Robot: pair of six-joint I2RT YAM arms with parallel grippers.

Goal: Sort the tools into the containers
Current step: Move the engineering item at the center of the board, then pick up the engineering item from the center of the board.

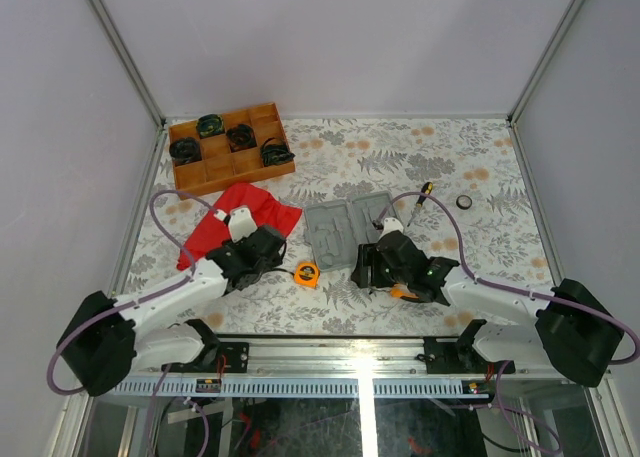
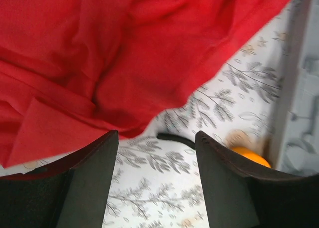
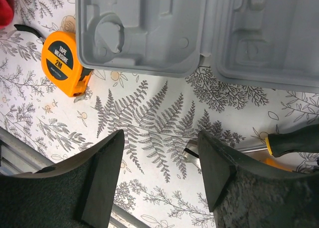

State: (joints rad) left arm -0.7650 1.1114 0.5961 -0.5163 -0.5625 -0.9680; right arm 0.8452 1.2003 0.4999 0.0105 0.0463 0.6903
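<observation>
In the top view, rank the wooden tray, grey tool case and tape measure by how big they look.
1. wooden tray
2. grey tool case
3. tape measure, clearly the smallest

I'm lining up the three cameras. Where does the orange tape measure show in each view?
Top external: tape measure just off the grey case's near left corner.
Left wrist: only its orange edge at lower right, beside the case.
Right wrist: upper left, left of the case.
Shared landmark: the grey case.
</observation>
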